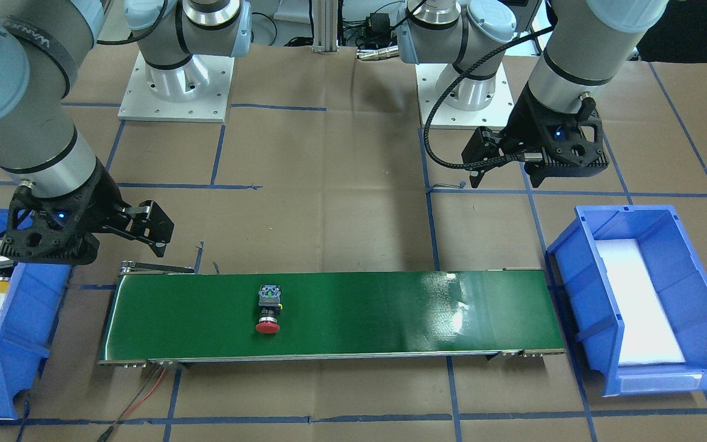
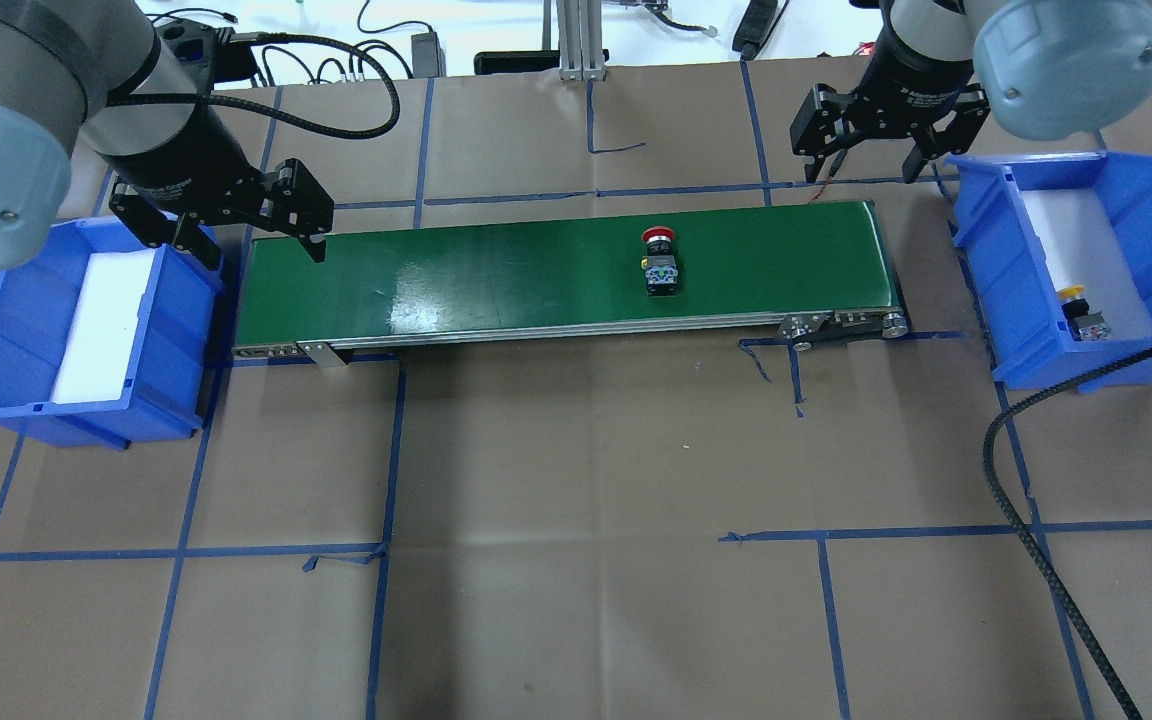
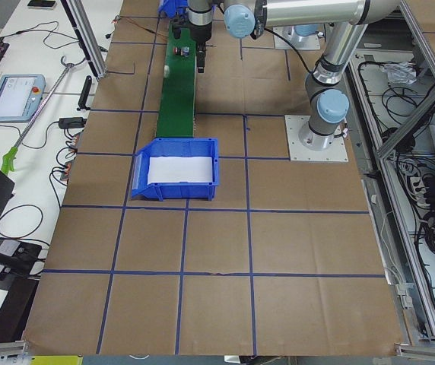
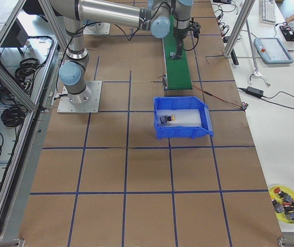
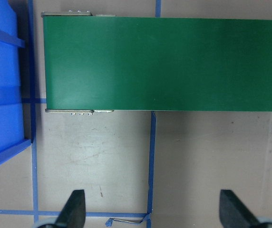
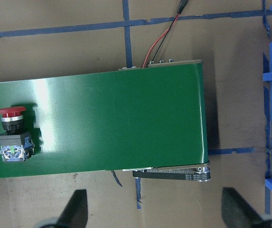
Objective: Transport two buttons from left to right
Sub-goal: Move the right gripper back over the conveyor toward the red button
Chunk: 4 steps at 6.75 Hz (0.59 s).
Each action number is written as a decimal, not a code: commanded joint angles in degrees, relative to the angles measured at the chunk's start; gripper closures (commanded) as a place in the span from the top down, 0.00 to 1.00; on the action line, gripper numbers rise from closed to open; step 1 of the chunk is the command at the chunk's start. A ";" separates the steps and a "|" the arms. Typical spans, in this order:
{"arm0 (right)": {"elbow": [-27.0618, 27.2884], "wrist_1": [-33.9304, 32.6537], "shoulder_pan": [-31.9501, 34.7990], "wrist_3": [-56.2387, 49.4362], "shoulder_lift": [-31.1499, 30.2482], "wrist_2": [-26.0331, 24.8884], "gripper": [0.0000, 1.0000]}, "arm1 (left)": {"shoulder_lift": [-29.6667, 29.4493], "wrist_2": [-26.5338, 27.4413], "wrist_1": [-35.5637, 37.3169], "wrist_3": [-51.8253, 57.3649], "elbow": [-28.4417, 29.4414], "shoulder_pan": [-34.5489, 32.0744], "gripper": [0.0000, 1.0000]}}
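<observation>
Overhead view, read from 9 o'clock to 3 o'clock.

1. Left blue bin (image 2: 181, 330): stands on the papered worktop (image 2: 576, 500) at 9 o'clock of the green belt (image 2: 496, 280), just beside its left end. A white liner shows inside.

2. Left hand (image 5: 153, 210): hangs above the belt's left end, close to the bin's right wall. Fingers (image 5: 74, 209) set wide apart, nothing between them.

3. Red button (image 2: 659, 262): lies on its side on the belt, right of the belt's middle. Its cap points to 12 o'clock, toward the far edge, and its body to 6 o'clock. Neither hand touches it.

4. Right hand (image 6: 157, 211): hangs above the worktop at about 1 o'clock of the belt's right end, between the belt and the far corner of the right blue bin (image 2: 996, 280). Fingers spread wide, nothing held.

5. Right blue bin: stands at 3 o'clock of the belt, just beside its right end, white liner inside. The yellow button (image 2: 1081, 312) lies on that liner in the near half, cap toward 12 o'clock.
</observation>
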 commanded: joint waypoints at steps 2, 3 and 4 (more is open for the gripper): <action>2.90 -6.01 0.45 0.17 0.33 0.97 1.00 | -0.02 0.20 -0.02 0.02 0.25 0.00 1.00; 5.71 -11.72 0.45 0.09 0.33 1.06 1.00 | 0.07 0.29 -0.02 0.02 0.25 0.00 1.00; 6.95 -12.21 0.45 0.17 0.50 1.32 1.00 | 0.07 0.29 -0.02 0.10 0.25 0.00 1.00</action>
